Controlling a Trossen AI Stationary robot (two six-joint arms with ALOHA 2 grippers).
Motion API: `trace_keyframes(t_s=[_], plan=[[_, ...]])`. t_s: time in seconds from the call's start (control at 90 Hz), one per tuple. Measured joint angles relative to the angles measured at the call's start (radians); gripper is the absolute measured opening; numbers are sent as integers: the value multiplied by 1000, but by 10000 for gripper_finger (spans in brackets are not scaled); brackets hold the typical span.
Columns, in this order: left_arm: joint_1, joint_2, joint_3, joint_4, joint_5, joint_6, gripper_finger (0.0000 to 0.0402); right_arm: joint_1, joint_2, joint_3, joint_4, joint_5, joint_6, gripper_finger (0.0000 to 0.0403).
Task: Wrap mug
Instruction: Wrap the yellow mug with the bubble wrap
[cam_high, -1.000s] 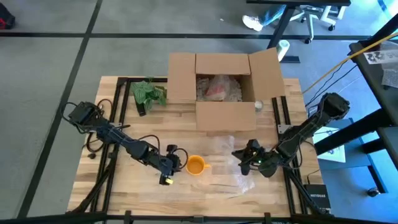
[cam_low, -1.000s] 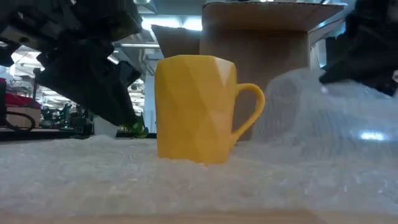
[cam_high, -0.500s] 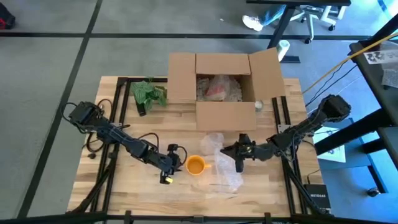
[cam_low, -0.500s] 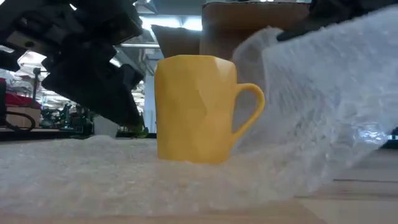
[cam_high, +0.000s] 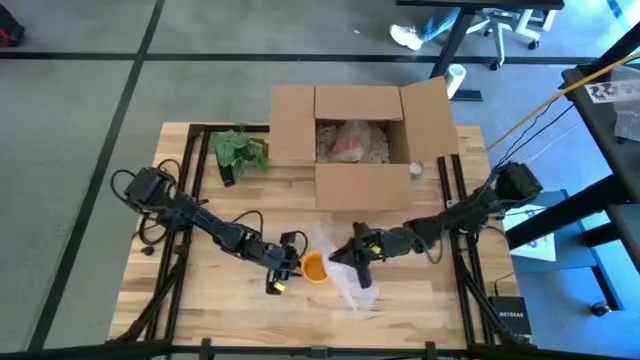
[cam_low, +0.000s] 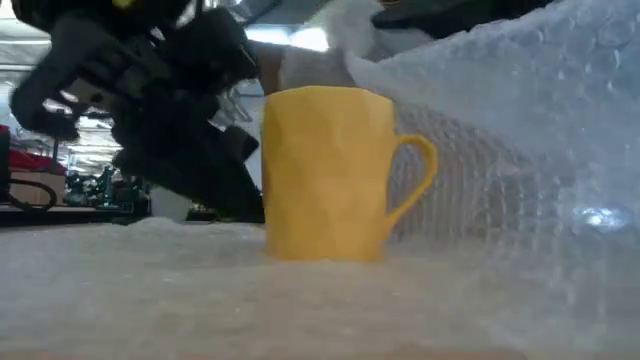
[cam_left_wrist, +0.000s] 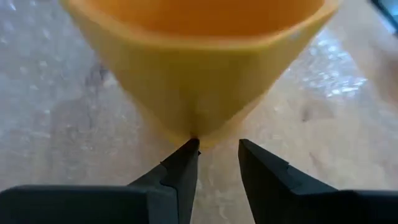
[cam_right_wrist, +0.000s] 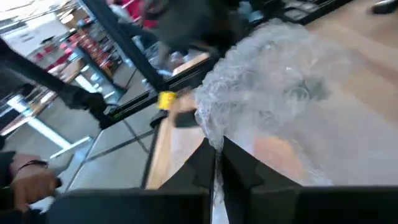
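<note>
Bubble wrap (cam_low: 520, 130), bumpy and clear, hangs pinched in the right gripper (cam_high: 358, 252) over the yellow mug (cam_low: 335, 172); the left gripper (cam_left_wrist: 217, 152) seems slightly open beside it.

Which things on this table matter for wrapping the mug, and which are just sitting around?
Part of the job:
yellow mug
bubble wrap
left gripper, beside the mug
right gripper, shut on the bubble wrap

Lying about:
cardboard box
green leafy item

Wooden table (cam_high: 200, 305), open cardboard box (cam_high: 360, 150), green plant (cam_high: 238, 150), bubble wrap (cam_high: 350, 285) under yellow mug (cam_high: 314, 267)
</note>
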Motion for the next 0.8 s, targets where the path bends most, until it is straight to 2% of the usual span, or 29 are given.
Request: trace_keyframes(t_s=[0.1,0.322,0.611,0.8], plan=[[18,9,0,34,0,5,100,0,44,42,-1,-60,-7,0],[57,8,6,98,-3,62,100,3,56,54,-107,-110,66,0],[82,8,8,116,-6,129,100,-12,56,54,-150,-138,87,0],[101,8,9,188,1,152,100,-32,56,54,-218,-147,107,0]])
